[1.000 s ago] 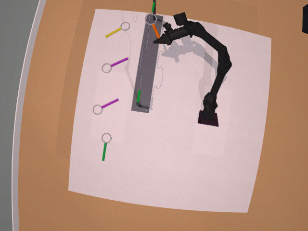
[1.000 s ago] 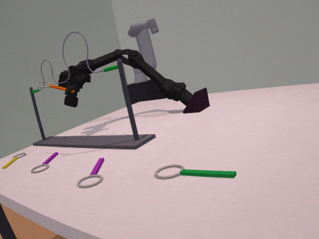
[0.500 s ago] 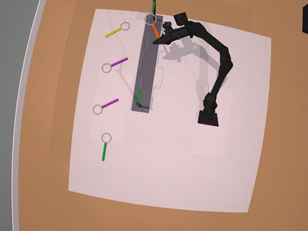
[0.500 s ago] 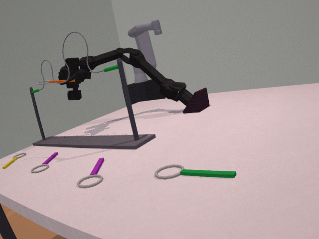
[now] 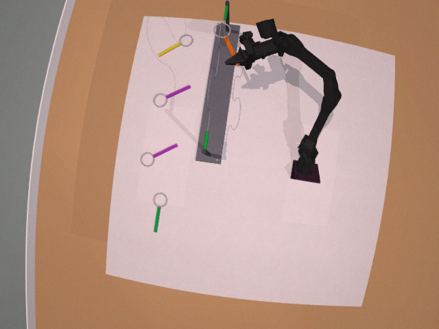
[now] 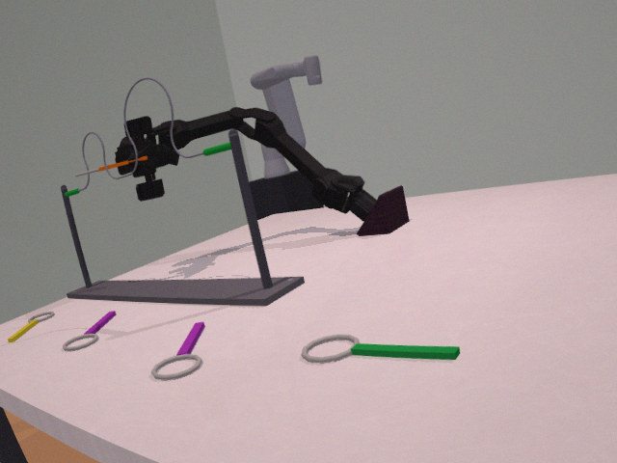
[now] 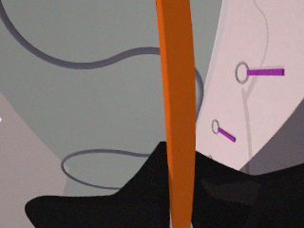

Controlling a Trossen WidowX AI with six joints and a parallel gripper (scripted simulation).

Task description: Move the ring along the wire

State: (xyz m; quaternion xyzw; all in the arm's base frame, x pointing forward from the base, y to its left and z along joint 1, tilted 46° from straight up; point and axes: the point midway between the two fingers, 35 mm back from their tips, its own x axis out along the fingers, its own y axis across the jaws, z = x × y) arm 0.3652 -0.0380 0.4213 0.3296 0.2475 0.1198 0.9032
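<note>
The ring (image 5: 214,31) (image 6: 82,174) is nearly level and edge-on in the exterior view. It is around the thin grey wire (image 6: 147,78) (image 7: 85,66), just above the green part (image 6: 71,192) (image 5: 226,12) at the far post (image 6: 77,239). I cannot tell whether ring and wire touch. My gripper (image 5: 232,62) (image 6: 137,159) (image 7: 167,147) is shut on the orange handle (image 5: 229,46) (image 6: 113,166) (image 7: 180,95) near its free end. The other green part (image 5: 206,140) (image 6: 216,149) is at the near post (image 6: 252,214). The ring is out of the wrist view.
The posts stand on a dark base (image 5: 216,106) (image 6: 164,291). On the table lie a yellow-handled ring (image 5: 169,49), two purple-handled rings and a green-handled ring (image 5: 157,219) (image 6: 403,351). In the exterior view, the wire's tall loop overlaps my gripper and wrist.
</note>
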